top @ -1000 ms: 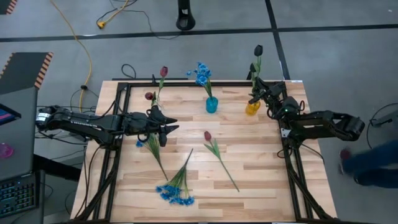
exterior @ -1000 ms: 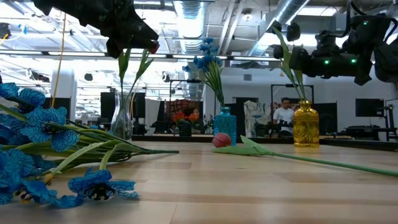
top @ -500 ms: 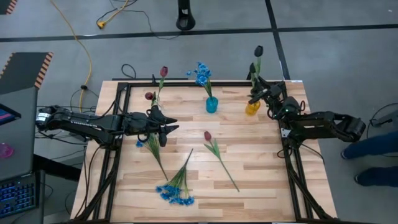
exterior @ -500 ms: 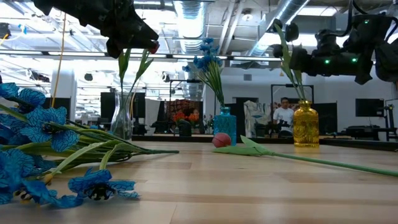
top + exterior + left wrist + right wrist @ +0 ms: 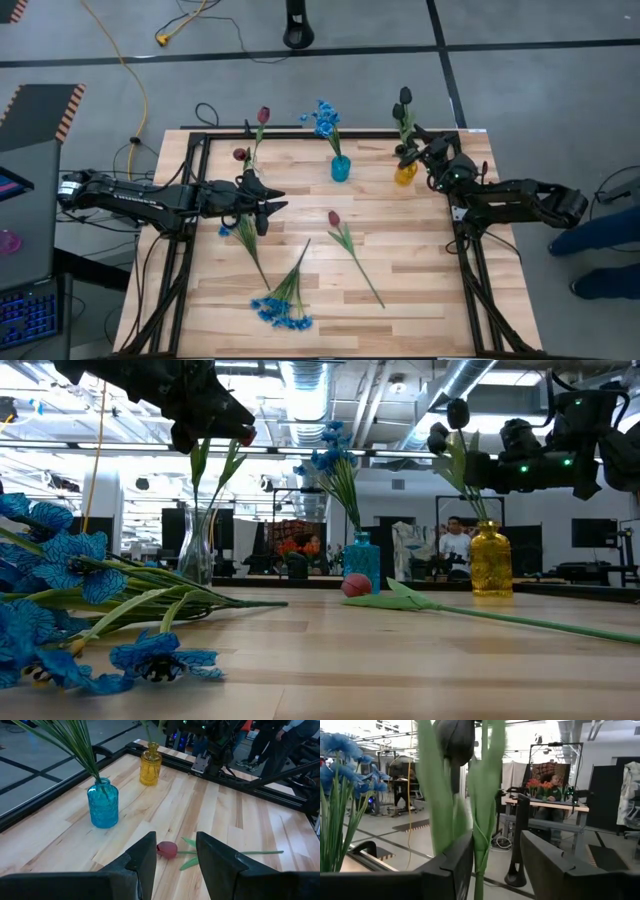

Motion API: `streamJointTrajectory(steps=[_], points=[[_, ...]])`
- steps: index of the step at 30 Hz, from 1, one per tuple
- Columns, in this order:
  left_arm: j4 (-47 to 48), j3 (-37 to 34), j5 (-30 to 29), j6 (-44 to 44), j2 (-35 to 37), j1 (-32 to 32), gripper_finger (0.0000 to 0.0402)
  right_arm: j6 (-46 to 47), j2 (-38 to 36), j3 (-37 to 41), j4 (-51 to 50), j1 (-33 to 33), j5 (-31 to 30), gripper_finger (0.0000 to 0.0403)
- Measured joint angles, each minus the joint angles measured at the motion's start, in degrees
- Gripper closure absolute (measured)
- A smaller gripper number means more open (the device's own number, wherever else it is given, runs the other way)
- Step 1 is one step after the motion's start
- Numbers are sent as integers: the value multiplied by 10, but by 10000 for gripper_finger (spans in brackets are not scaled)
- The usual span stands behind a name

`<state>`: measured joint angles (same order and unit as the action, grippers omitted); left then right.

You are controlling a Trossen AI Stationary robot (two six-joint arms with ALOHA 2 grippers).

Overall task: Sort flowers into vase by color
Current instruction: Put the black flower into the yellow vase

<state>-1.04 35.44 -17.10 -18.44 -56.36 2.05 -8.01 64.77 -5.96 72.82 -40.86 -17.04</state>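
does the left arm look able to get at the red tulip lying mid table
Probably yes. The left tool hovers open, and the red tulip lies on bare wood just ahead of it with nothing between; the blue bunch lies off to the side.

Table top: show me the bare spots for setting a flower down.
Bare wood lies between the red tulip and the table's right edge, and between the blue vase and yellow vase. It is crowded around the blue flower bunch.
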Motion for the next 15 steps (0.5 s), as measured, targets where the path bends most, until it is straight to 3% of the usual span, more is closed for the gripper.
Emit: streamJointTrajectory(steps=[12, 15], points=[[0, 0, 0, 0, 0, 0, 276, -26, 0, 0, -1, 1, -1, 222], [0, 0, 1, -2, 0, 0, 276, -30, 0, 0, -9, 11, -33, 223]])
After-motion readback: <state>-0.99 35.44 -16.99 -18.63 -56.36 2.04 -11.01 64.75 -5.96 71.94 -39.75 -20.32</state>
